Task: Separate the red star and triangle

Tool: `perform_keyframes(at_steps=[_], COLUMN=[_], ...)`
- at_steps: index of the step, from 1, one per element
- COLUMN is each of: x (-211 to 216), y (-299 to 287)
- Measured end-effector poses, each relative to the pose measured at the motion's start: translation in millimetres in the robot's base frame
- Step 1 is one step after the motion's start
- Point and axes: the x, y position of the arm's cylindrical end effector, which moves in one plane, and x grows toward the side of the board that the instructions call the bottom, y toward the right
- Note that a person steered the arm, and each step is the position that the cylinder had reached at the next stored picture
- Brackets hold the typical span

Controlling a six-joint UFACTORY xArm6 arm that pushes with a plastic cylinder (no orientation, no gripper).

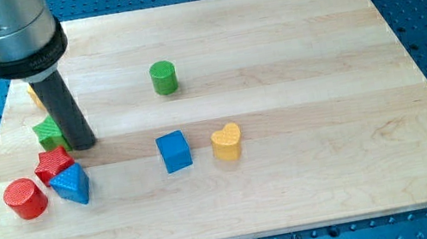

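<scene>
My tip (85,144) rests on the wooden table (311,181) at the view's left side, the dark rod rising straight up from it to the metal arm housing at the view's top left. There is no claw on this arm, only the rod, so nothing opens, closes or grips.

The red star (52,164) lies just below and to the view's left of my tip, very close to it, though I cannot tell whether the 2 touch. The blue triangle (71,185) sits directly under the red star toward the view's bottom, pressed against it. A red cylinder (25,199) stands just left of the triangle, further from my tip and beside both blocks.

A green block (49,132), its shape partly hidden by the rod, sits just left of my tip, touching the rod's side. A small orange block (34,96) peeks out behind the rod, above the tip.

Well to the view's right of my tip are 3 separate blocks: a green cylinder (163,77) toward the top, a blue cube (174,152) and an orange heart (227,142) just beside it.
</scene>
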Motion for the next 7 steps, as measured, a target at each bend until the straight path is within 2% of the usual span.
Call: perform_keyframes(at_steps=[1,2,3,7], x=[20,57,65,65], y=[30,19,-16,-61])
